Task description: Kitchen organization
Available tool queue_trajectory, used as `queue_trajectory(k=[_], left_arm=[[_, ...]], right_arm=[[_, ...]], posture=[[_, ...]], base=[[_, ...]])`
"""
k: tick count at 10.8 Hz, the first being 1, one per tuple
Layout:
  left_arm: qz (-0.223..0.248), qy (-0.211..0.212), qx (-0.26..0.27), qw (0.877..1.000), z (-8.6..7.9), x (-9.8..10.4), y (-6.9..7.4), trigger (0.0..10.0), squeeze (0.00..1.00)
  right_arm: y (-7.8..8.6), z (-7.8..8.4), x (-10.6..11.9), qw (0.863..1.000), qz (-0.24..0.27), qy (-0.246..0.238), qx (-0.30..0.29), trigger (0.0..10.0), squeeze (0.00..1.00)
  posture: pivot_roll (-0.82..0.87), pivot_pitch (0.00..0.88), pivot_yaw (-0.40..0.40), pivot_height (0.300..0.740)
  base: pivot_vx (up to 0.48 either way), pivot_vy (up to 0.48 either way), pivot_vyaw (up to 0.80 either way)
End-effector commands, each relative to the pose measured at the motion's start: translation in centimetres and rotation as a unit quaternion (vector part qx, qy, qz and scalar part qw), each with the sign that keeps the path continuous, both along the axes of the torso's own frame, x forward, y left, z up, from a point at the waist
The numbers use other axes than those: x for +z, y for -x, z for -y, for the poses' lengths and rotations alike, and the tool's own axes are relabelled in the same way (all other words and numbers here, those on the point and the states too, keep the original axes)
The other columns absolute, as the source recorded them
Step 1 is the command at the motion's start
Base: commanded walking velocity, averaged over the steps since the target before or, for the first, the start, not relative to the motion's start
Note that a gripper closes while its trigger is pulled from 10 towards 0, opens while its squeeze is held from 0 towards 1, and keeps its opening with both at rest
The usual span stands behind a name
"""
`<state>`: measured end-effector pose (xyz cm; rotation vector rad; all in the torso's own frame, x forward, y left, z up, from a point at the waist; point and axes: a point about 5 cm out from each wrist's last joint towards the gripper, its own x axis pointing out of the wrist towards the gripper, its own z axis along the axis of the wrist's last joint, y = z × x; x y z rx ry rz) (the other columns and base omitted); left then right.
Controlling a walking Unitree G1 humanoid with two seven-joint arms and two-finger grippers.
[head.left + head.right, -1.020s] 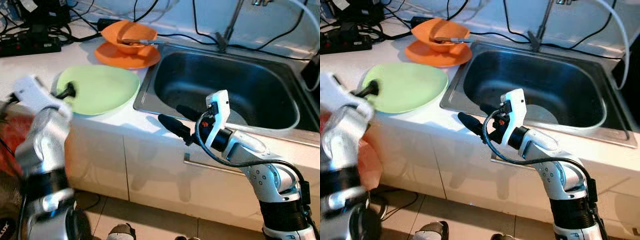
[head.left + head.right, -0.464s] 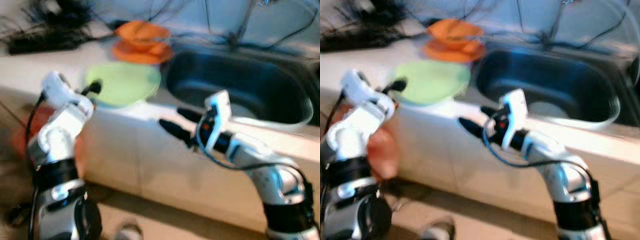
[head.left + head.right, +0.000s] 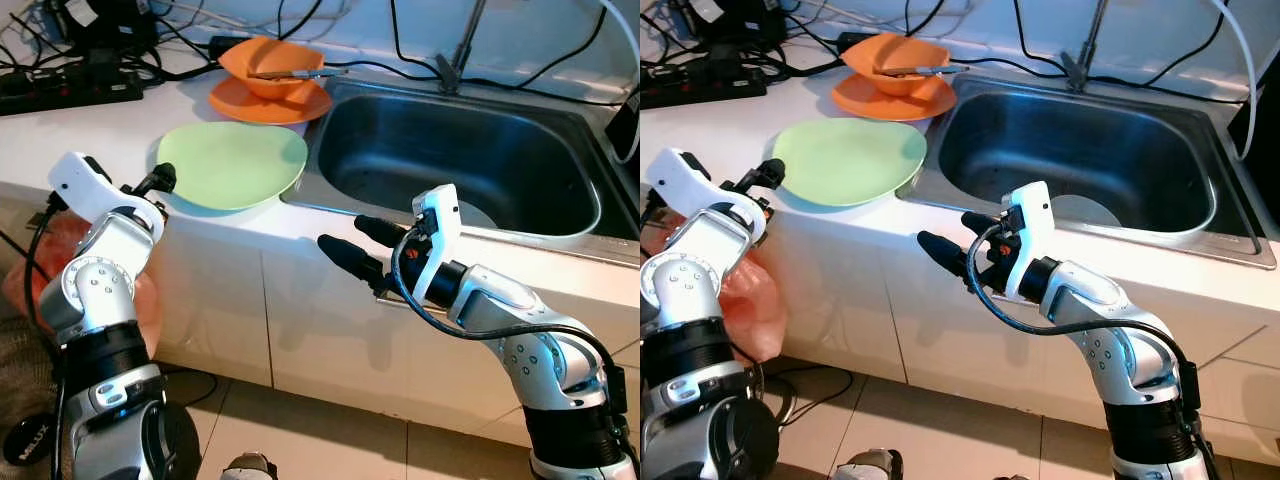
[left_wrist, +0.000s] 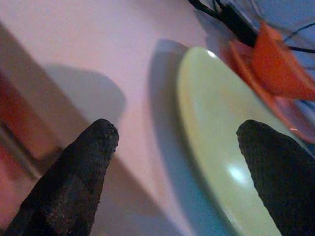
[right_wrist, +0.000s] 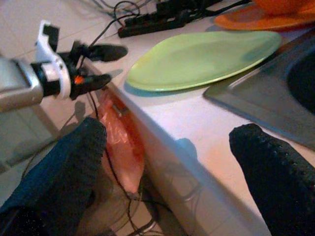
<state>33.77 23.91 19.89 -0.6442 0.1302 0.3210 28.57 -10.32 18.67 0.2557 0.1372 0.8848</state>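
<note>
A green plate (image 3: 232, 165) lies near the front edge of the bench (image 3: 60, 140), just left of the sink (image 3: 460, 165), with an orange bowl (image 3: 272, 66) on an orange plate (image 3: 268, 100) behind it toward the back edge. The left pincer (image 3: 160, 180) sits open at the green plate's front-left rim, gripping nothing. The right pincer (image 3: 355, 245) hangs open and empty before the bench's front edge, below the sink.
</note>
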Motion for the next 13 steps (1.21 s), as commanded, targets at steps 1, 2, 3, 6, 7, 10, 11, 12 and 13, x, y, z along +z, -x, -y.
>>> queue_trajectory(k=[1, 2, 3, 6, 7, 10, 11, 12, 13], left_arm=[[-0.005, -0.035, 0.02, 0.999, -0.3, -0.1, 0.4, 10.0, 0.0], [0.012, -0.089, 0.031, 0.995, -0.6, 0.6, 0.8, 10.0, 0.0], [0.053, -0.177, 0.047, 0.982, -1.1, 2.2, 1.3, 10.0, 0.0], [0.122, -0.319, 0.046, 0.939, 0.5, 4.1, 3.4, 10.0, 0.0], [0.125, -0.327, 0.042, 0.936, 1.0, 3.8, 3.6, 10.0, 0.0], [0.122, -0.328, 0.047, 0.935, 1.0, 3.8, 3.2, 10.0, 0.0], [0.121, -0.328, 0.048, 0.936, 0.9, 3.8, 3.1, 10.0, 0.0], [0.119, -0.327, 0.048, 0.936, 0.7, 3.9, 2.9, 10.0, 0.0], [0.12, -0.328, 0.044, 0.936, 0.8, 3.9, 2.7, 10.0, 0.0]], right_arm=[[-0.3, 0.5, 0.3, 1.0, 0.01, -0.001, -0.023, 10.0, 0.0], [-0.7, 0.8, 1.0, 0.999, 0.022, -0.014, -0.044, 10.0, 0.0], [-1.1, 1.1, 1.9, 0.997, 0.039, -0.03, -0.067, 10.0, 0.0], [-2.1, 1.7, 3.1, 0.99, 0.061, -0.054, -0.115, 10.0, 0.0], [-2.3, 1.9, 3.2, 0.989, 0.063, -0.054, -0.124, 10.0, 0.0], [-2.8, 1.9, 3.4, 0.987, 0.071, -0.052, -0.138, 10.0, 0.0], [-2.9, 2.0, 3.5, 0.986, 0.073, -0.052, -0.144, 10.0, 0.0], [-3.0, 2.2, 3.5, 0.983, 0.077, -0.049, -0.157, 10.0, 0.0], [-3.1, 2.3, 3.5, 0.982, 0.079, -0.049, -0.165, 10.0, 0.0]], posture=[[0.13, 0.099, -0.033, 0.74], [0.12, 0.099, -0.036, 0.74], [0.12, 0.097, -0.036, 0.74], [0.12, 0.085, -0.044, 0.74], [0.12, 0.082, -0.048, 0.74], [0.12, 0.073, -0.05, 0.74], [0.12, 0.073, -0.05, 0.74], [0.12, 0.075, -0.044, 0.74], [0.11, 0.079, -0.042, 0.74]], base=[[0.0, 0.0, 0.0], [0.0, 0.0, 0.0], [0.0, 0.0, -0.7], [0.0, 0.0, -0.53], [0.0, 0.0, 0.0], [0.0, 0.48, 0.0], [0.0, 0.0, 0.0], [0.0, 0.0, 0.0], [0.0, 0.0, 0.0]])
